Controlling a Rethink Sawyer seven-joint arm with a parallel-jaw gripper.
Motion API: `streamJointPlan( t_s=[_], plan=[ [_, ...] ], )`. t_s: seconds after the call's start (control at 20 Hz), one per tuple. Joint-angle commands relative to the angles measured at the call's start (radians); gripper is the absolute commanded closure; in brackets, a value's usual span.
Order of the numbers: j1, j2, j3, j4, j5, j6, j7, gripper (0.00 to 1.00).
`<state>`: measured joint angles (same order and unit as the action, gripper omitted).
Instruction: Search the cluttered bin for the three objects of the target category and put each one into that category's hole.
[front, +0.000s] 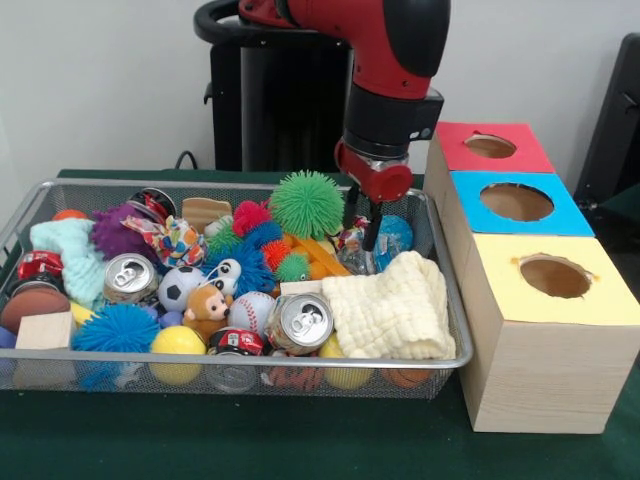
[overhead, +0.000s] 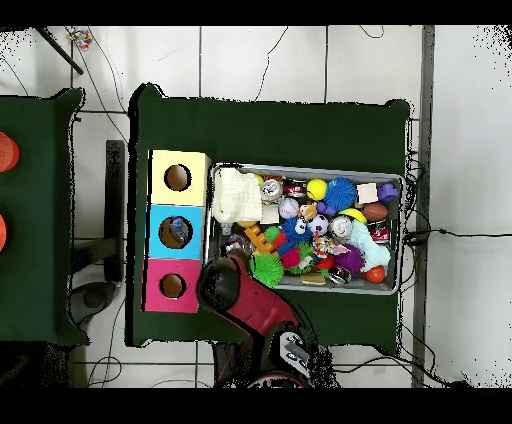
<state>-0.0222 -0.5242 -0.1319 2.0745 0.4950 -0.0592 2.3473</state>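
1. We see the claw (front: 361, 226) hanging low over the far right part of the wire bin (front: 455, 330), its two dark fingers (front: 372, 229) pointing down with a narrow gap between them and nothing held.
2. Its tips reach down just beside a blue ball (front: 396, 233), behind the cream cloth (front: 392, 305) folded in the bin's right end.
3. A green spiky ball (front: 307, 203) sits just left of the claw; we cannot tell whether they touch.
4. The bin stands on the green bench (front: 300, 440), packed with toys: a soccer ball (front: 180, 286), a baseball (front: 251, 311), a yellow ball (front: 177, 345), a monkey figure (front: 207, 308) and two upright cans (front: 300, 322).
5. Three boxes stand touching the bin's right side, each with a round hole: red (front: 492, 148) farthest, blue (front: 518, 203) in the middle, yellow (front: 553, 277) nearest.
6. From overhead, the arm (overhead: 250, 300) covers the bin's corner near the red box.
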Motion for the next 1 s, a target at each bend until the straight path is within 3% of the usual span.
streamJointPlan(
  t_s=[0.05,0.35,1.0],
  plan=[
    [-0.042,0.069,0.067,-0.067,-0.030,-0.055,0.133,0.00],
    [0.001,0.183,0.068,-0.116,0.013,-0.137,0.177,0.00],
    [0.161,0.150,0.002,-0.134,0.181,-0.043,0.197,0.00]
  ],
)
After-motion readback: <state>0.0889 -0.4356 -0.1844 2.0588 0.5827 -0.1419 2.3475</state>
